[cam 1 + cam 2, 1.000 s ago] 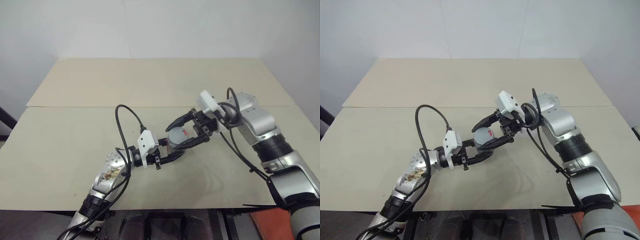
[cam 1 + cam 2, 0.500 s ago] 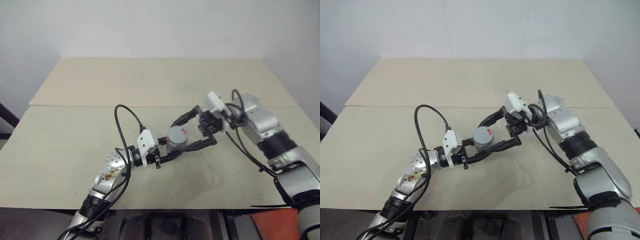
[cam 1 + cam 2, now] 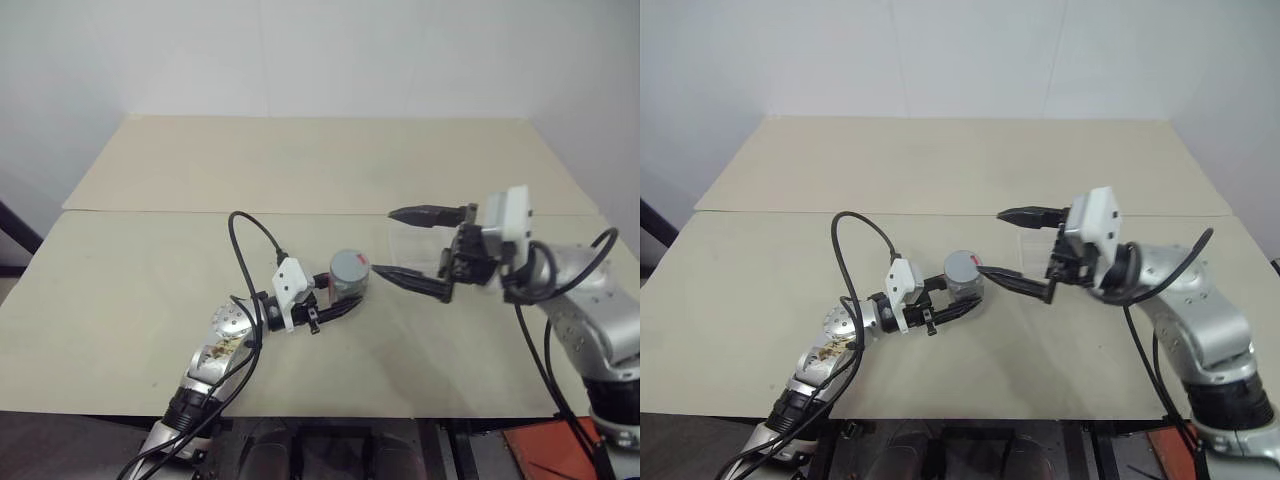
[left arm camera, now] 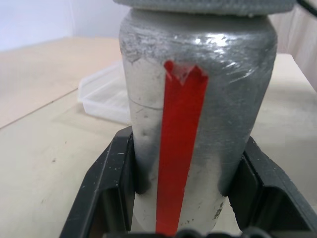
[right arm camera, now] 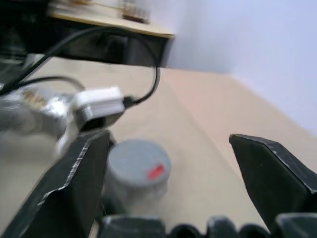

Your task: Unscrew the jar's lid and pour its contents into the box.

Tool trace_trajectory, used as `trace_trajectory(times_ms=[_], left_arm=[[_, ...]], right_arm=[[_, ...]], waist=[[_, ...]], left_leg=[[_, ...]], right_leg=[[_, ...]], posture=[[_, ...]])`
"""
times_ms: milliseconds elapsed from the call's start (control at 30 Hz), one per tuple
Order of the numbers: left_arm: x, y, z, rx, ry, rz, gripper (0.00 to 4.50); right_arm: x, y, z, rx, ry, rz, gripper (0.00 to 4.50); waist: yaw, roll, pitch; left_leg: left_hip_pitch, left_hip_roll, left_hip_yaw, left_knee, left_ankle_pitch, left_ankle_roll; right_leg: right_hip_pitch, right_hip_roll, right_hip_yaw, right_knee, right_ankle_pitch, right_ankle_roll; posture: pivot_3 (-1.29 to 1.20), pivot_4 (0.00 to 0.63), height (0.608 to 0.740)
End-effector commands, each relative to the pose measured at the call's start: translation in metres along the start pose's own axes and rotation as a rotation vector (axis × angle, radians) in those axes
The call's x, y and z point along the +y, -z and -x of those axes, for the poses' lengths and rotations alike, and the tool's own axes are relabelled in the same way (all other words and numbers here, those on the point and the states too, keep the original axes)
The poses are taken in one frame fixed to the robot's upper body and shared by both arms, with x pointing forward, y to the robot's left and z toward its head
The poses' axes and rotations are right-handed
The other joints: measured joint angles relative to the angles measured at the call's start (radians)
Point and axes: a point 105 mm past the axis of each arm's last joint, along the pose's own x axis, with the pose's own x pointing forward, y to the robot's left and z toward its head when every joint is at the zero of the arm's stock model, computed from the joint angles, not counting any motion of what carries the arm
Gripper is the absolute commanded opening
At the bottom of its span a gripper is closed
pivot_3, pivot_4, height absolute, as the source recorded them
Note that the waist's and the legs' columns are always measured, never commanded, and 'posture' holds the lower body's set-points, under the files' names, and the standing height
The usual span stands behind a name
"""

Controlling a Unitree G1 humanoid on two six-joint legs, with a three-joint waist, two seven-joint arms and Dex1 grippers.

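Observation:
My left gripper (image 3: 343, 297) is shut on the jar (image 3: 347, 280), a silvery cylinder with a red stripe (image 4: 179, 148), and holds it upright just above the table. The grey lid (image 3: 349, 264) sits on the jar's top, with a small red mark (image 5: 155, 172) on it. My right gripper (image 3: 404, 245) is open and empty, to the right of the jar and apart from it, its fingers pointing towards it. The transparent box (image 4: 106, 93) lies on the table just beyond the jar. The contents are hidden inside the jar.
The beige table (image 3: 150, 270) is made of two boards with a seam running across it (image 3: 150, 212). A black cable (image 3: 250, 235) loops above my left wrist.
My right gripper opened, let go of the lid and drew back to the right, turning so its fingers point level at the jar. The left gripper kept the jar still.

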Motion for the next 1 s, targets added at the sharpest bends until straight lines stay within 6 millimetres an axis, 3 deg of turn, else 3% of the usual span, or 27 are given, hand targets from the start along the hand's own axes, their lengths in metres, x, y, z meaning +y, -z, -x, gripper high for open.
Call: trace_trajectory(times_ms=[33,233,567,700,1000], left_arm=[[0.003,-0.012,-0.005,-0.038,-0.002,-0.05,2.12],[0.001,-0.012,-0.007,-0.04,0.01,-0.057,2.12],[0.002,-0.012,-0.007,-0.046,-0.002,-0.056,2.12],[0.004,-0.01,-0.003,-0.041,-0.018,-0.054,2.12],[0.009,-0.008,0.002,-0.038,-0.041,-0.05,2.12]], right_arm=[[0.01,-0.004,-0.013,-0.052,0.172,-0.092,4.46],[0.014,0.013,-0.03,-0.003,0.329,-0.138,4.46],[0.009,0.024,-0.044,0.035,0.359,-0.106,4.46],[0.001,0.023,-0.042,0.029,0.387,-0.103,4.46],[0.005,0.025,-0.026,0.062,0.376,-0.078,4.46]], waist=[[-0.001,0.0,0.0],[-0.005,0.0,0.0],[-0.011,0.0,0.0],[-0.011,0.0,0.0],[-0.011,0.0,0.0]], left_leg=[[0.0,0.0,0.0,0.0,0.0,0.0],[0.0,-0.002,0.0,0.0,0.0,0.0],[0.0,-0.002,0.0,0.0,0.0,0.001],[0.0,-0.002,0.0,0.0,0.0,0.001],[0.0,-0.002,0.0,-0.001,0.0,0.001]], right_leg=[[0.0,0.0,0.0,0.0,0.0,0.0],[0.0,0.0,0.0,0.001,0.0,0.0],[0.0,0.001,0.0,0.002,0.0,0.0],[0.0,0.001,0.0,0.001,0.0,0.0],[0.0,0.001,0.0,0.001,0.0,0.0]], posture=[[0.0,0.15,0.74],[0.0,0.15,0.74],[0.0,0.15,0.74],[0.0,0.15,0.74],[0.0,0.15,0.74]])
